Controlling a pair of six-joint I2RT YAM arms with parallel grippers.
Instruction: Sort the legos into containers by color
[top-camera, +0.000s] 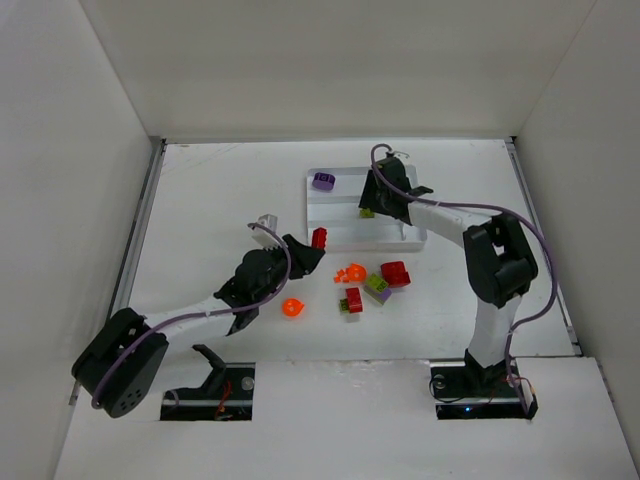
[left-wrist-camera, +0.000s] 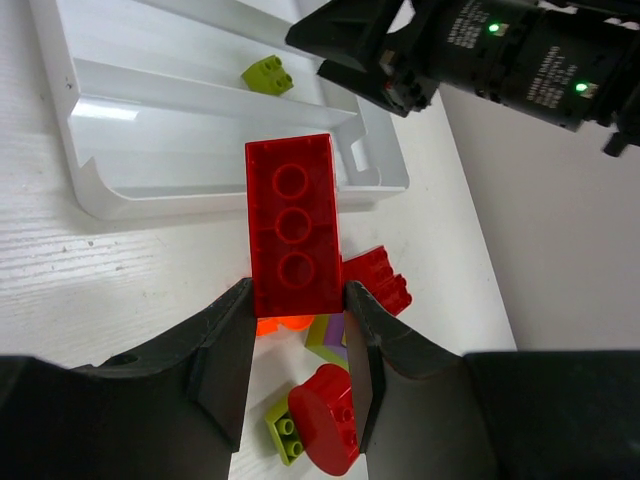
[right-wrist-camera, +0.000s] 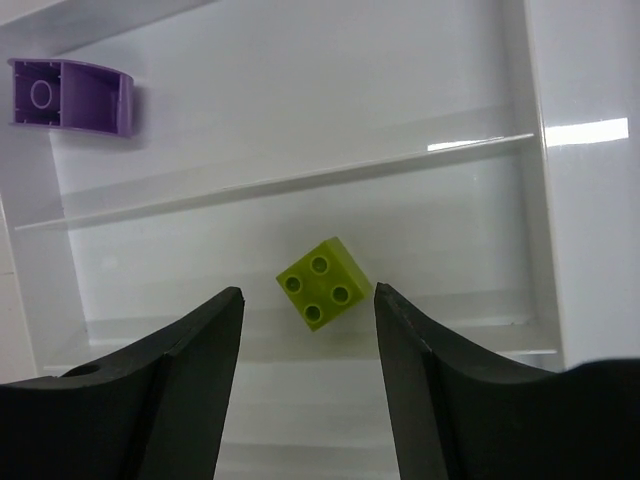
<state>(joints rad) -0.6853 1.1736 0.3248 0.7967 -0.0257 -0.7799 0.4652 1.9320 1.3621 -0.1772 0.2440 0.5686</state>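
Barely started: purple piece (right-wrist-camera: 70, 95) and lime brick (right-wrist-camera: 322, 283) lie in adjoining tray (left-wrist-camera: 150, 190) slots, right gripper (right-wrist-camera: 308, 292) agape, empty, above. Left gripper (left-wrist-camera: 297, 300) pinches a red brick (left-wrist-camera: 292, 225) at the tray's near edge. Loose legos (top-camera: 372, 282) litter the table (top-camera: 200, 200).

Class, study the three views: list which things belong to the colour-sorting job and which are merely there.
Job:
- white tray
- purple piece and lime brick in it
- red brick, clamped in the left gripper
- right gripper, open over the lime brick
- loose legos beside the tray
- orange round piece

Merely there:
- table
- purple cables
- white walls
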